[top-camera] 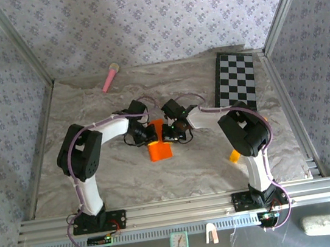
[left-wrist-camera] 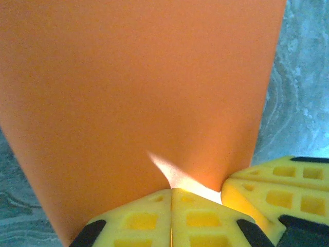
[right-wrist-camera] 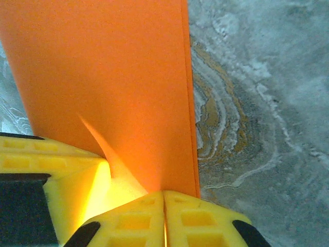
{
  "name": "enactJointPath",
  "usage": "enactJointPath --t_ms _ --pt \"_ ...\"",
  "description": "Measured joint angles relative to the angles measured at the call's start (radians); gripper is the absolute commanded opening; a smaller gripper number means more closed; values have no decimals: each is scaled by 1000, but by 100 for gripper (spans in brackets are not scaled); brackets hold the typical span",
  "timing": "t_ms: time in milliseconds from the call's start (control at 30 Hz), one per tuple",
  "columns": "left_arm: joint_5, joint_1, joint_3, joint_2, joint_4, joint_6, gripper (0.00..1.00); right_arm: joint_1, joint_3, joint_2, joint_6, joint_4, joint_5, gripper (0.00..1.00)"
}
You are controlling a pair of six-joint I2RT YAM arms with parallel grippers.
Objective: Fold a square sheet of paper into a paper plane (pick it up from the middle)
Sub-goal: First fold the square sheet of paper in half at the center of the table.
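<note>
The square sheet of paper (top-camera: 160, 151) is bright orange and lies at the table's centre, held by its middle. My left gripper (top-camera: 148, 134) and right gripper (top-camera: 166, 133) meet side by side at the sheet's middle. In the left wrist view the sheet (left-wrist-camera: 139, 87) spreads out beyond my left gripper (left-wrist-camera: 172, 191), whose yellow fingers are pressed together on its middle. The right wrist view has the sheet (right-wrist-camera: 108, 72) with a doubled right edge, pinched by my right gripper (right-wrist-camera: 164, 194). A lit crease rises between the two grips.
A pink stick (top-camera: 110, 78) lies at the back left. A checkerboard (top-camera: 236, 80) lies at the back right. A small yellow-orange block (top-camera: 235, 156) sits by the right arm's base. Metal frame posts and patterned walls ring the marbled table (top-camera: 88, 103).
</note>
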Motion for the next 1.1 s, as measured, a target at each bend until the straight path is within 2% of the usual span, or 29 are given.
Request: enactJointPath --t_ms 233,467,600,800,900,1100 --pt "85 74 -77 -27 59 68 9 0 -2 0 0 1 0 8" --pt "69 174 -137 -86 35 112 9 0 -11 -1 0 3 0 8" --pt "43 202 -157 -129 18 115 10 0 -13 -1 0 4 0 8" --pt "160 181 -186 -172 155 46 10 0 -12 -1 0 3 0 8" --pt "209 146 -174 -131 220 14 10 0 -12 -1 -1 3 0 8" --pt "233 95 -131 -13 267 -18 10 0 -12 -1 -1 3 0 8"
